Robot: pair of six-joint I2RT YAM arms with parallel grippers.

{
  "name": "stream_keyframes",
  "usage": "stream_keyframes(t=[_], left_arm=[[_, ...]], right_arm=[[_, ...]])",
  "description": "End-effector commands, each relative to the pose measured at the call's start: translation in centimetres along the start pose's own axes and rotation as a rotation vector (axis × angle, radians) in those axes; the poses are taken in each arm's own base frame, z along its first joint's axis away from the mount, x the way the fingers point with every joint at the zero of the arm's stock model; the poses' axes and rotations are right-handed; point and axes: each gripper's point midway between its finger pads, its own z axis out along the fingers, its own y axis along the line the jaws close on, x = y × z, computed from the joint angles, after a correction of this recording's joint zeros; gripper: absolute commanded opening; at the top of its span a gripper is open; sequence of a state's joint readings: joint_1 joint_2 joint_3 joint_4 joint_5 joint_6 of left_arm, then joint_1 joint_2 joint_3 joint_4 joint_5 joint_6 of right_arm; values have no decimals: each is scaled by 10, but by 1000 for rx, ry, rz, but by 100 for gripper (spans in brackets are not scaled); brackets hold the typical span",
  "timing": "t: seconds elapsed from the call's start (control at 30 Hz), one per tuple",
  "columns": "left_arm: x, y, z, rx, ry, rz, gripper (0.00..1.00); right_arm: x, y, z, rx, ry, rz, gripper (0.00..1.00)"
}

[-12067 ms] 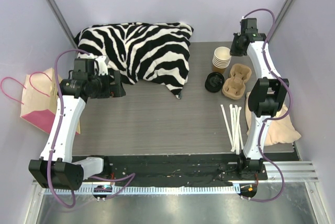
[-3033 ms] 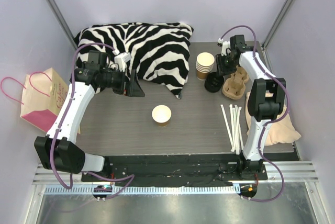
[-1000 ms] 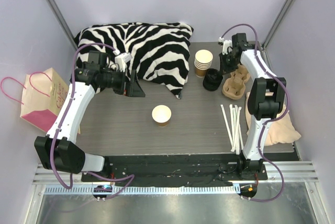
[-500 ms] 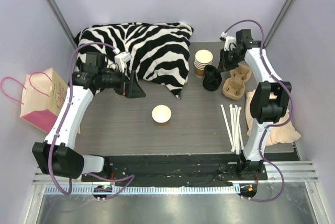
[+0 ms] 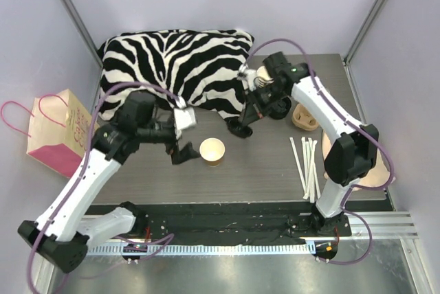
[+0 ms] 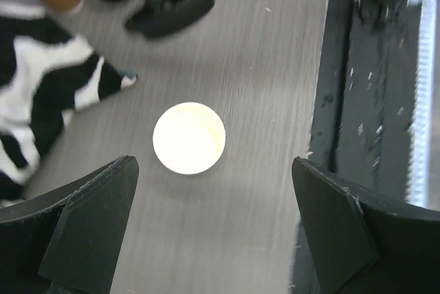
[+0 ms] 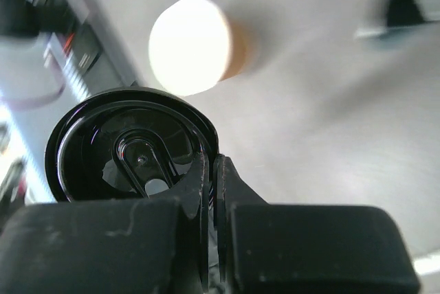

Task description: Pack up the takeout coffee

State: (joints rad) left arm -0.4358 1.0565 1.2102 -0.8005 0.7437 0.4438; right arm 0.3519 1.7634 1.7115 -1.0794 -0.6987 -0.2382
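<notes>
The takeout coffee cup (image 5: 212, 150), small and brown, stands lidless on the table's middle, its cream mouth open (image 6: 188, 138) (image 7: 191, 45). My left gripper (image 5: 183, 140) hovers just left of it, open; in the left wrist view the gripper (image 6: 213, 239) holds nothing between its dark fingers (image 6: 89, 218), and the cup lies ahead of them. My right gripper (image 5: 243, 126) is shut on the rim of a round black lid (image 5: 238, 129), above and to the right of the cup. In the right wrist view the gripper (image 7: 213, 170) pinches the lid (image 7: 130, 146) edge-on, with the cup beyond it.
A zebra pillow (image 5: 179, 60) fills the back left. Behind my right arm stand a stack of cups (image 5: 263, 74), loose black lids (image 5: 280, 108) and a pulp cup carrier (image 5: 306, 117). White straws (image 5: 306, 163) lie at the right, and a pink bag (image 5: 58, 132) at the far left.
My right arm has swung left from the lid pile toward the table's middle, carrying a black lid. My left arm has moved forward and right, close to the cup.
</notes>
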Motion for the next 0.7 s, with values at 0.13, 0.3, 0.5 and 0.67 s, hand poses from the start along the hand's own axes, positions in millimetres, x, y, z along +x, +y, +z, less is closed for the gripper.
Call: stream_keyframes(t=[0.13,0.3,0.5,0.67], left_arm=[[-1,-29,25,-35,63,677,100],[-9,-35,52,-63,79,773,100],[-13,-44,71,-56,85,770,99],[-10,-51,81,-7,103,725,83]], right_arm=[[48,70,33,-181,194,-20,1],[63,91,47,-241,257,-5,1],[66,111,47,-310,272,-12,1],[70,121,46,-350,290,-17,1]])
